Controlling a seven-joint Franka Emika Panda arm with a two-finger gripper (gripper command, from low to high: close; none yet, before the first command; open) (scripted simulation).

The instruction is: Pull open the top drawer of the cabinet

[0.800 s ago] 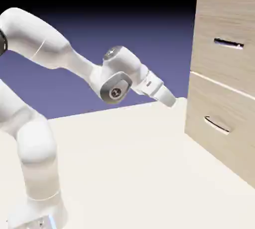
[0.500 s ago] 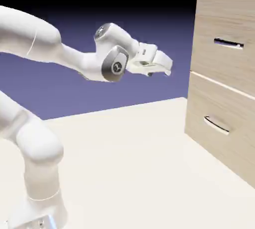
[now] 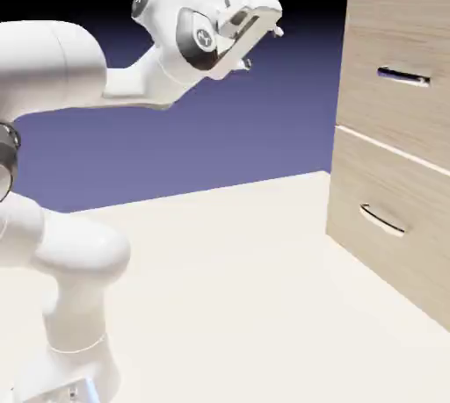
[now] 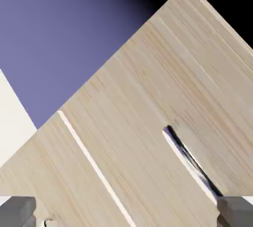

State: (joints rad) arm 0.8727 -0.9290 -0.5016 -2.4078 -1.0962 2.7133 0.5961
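The cabinet [image 3: 395, 138] stands at the exterior view's right, with both drawer fronts flush. Its top drawer [image 3: 387, 41] carries a short straight silver handle [image 3: 402, 76]. My gripper [image 3: 264, 47] hangs high in the air, well to the left of the cabinet and about level with the drawer's upper part. It is open, with nothing between its fingers. The hand view is rolled: the top drawer [image 4: 148, 97] fills it slantwise, and the handle [image 4: 190, 159] lies at lower right. My fingertips [image 4: 17, 211] show far apart at the bottom edge, clear of the wood.
The lower drawer [image 3: 387, 243] has a curved silver handle [image 3: 383, 219] and lies below a thin seam [image 4: 94, 166]. The cream table [image 3: 228, 287] stretches between my base and the cabinet. My arm's upper links [image 3: 61, 68] arch across the left of the exterior view.
My hand has risen from about level with the lower drawer's upper part to near the cabinet's top, and the wrist has turned upward. The drawers have not moved.
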